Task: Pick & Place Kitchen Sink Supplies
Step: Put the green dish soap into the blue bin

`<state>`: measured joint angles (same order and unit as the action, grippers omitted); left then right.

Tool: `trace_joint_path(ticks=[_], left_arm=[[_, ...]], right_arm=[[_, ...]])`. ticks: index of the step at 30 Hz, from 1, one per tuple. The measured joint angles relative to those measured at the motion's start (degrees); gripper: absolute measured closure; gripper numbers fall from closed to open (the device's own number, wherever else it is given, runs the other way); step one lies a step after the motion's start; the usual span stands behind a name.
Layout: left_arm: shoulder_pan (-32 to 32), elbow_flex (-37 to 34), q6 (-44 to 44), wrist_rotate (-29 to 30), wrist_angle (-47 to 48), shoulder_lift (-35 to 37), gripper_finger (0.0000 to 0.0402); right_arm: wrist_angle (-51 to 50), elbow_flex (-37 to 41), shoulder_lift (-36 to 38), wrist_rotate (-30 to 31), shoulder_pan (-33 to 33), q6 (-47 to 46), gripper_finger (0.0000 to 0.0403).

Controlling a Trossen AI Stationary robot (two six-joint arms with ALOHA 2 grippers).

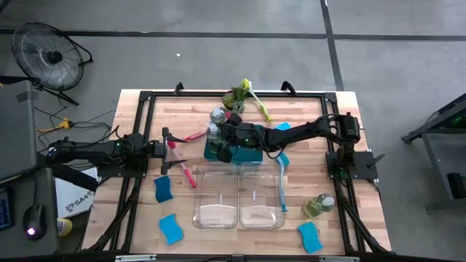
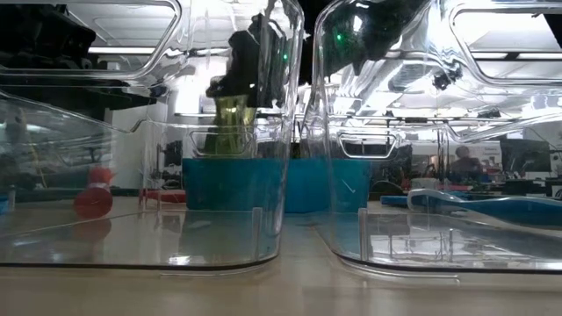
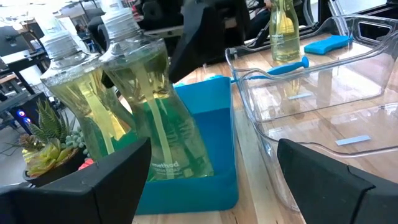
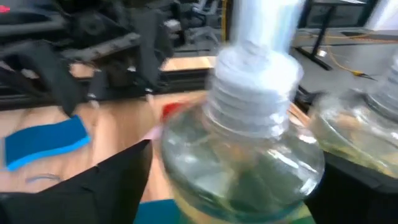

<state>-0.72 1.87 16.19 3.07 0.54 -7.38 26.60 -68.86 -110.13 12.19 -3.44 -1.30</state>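
Over the teal tray (image 1: 247,154) | right gripper (image 1: 224,135) straddles a soap bottle (image 4: 242,168) standing in it, fingers (image 4: 109,186) apart, likely just releasing | left gripper (image 1: 173,149) waits nearby above the desk (image 1: 306,109), fingers (image 3: 81,186) apart | second bottle (image 3: 81,106) beside it.

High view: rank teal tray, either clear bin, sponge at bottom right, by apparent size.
1. Clear bin: the left bin and right bin look alike.
2. Teal tray, partly hidden by the right arm.
3. Bottom-right sponge, smallest.
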Motion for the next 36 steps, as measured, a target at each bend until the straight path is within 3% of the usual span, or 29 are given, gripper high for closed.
trace_joint_path(ticks=[6,20,36], left_arm=[[0.0,0.0,0.0,0.0,0.0,0.0,0.0057],[0.0,0.0,0.0,0.0,0.0,0.0,0.0057],[0.0,0.0,0.0,0.0,0.0,0.0,0.0057]], right_arm=[[0.1,0.0,0.0,-1.5,0.7,-0.1,0.0005],[-1.9,0.0,0.1,-1.2,1.2,0.3,0.0008],[-25.0,0.0,9.4,1.3,1.2,-0.9,0.0013]])
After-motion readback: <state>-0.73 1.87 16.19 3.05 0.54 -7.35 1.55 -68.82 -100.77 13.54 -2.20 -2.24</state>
